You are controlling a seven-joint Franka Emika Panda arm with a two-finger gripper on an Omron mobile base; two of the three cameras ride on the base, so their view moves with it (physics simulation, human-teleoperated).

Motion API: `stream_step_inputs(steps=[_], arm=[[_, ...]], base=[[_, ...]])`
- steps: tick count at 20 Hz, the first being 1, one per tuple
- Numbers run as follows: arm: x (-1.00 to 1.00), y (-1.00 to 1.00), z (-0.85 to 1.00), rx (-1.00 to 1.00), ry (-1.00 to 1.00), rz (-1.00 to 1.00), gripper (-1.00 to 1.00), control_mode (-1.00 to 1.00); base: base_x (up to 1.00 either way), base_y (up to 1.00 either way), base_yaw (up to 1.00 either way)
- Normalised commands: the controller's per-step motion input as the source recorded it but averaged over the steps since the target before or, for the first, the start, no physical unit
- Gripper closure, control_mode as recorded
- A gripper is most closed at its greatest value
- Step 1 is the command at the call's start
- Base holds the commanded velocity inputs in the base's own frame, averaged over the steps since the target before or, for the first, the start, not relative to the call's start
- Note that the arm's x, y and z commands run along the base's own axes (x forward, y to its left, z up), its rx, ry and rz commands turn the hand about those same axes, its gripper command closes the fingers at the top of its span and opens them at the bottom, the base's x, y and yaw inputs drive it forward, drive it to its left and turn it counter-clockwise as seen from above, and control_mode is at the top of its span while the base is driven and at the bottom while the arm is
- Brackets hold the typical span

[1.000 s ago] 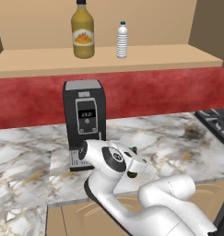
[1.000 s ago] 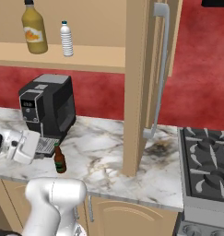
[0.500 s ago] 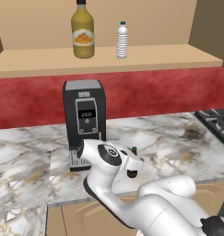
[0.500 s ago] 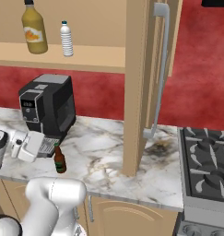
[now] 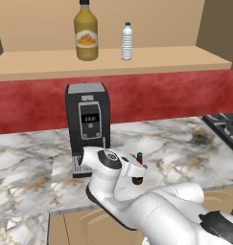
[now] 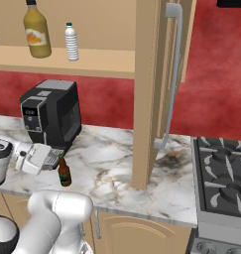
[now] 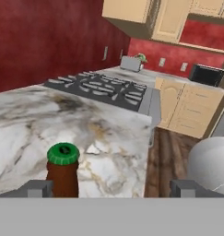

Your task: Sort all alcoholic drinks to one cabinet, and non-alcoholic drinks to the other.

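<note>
The beer bottle (image 6: 64, 172) stands upright on the marble worktop (image 6: 112, 163), right of the coffee machine (image 6: 50, 114). The jaws, fully open and empty, sit just beside it.

You've got the beer bottle (image 6: 64, 172) upright on the surface (image 6: 112, 168), before the coffee machine (image 6: 50, 115); juice bottle (image 6: 36, 31) left of water bottle (image 6: 71, 41) on the shelf (image 6: 92, 60) above.

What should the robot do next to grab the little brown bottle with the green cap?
Probably slide the open pincer sideways so the beer bottle sits midway between its fingertips, then close. In the hand view the bottle stands upright on the marble counter, close beside one fingertip instead of centred, so closing now might knock it over.
</note>
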Motion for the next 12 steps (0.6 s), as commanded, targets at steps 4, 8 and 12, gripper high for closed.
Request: stream_step_inputs(steps=[4,8,12], arm=[[0.13,0.06,-0.14,-0.03,0.00,0.00,-1.00,-1.00],[0.19,0.06,-0.14,-0.03,0.00,0.00,-1.00,-1.00],[0.22,0.07,-0.12,-0.02,0.00,0.00,-1.00,-1.00]], base=[[0.00,0.00,0.00],[0.00,0.00,0.00],[0.00,0.00,0.00]])
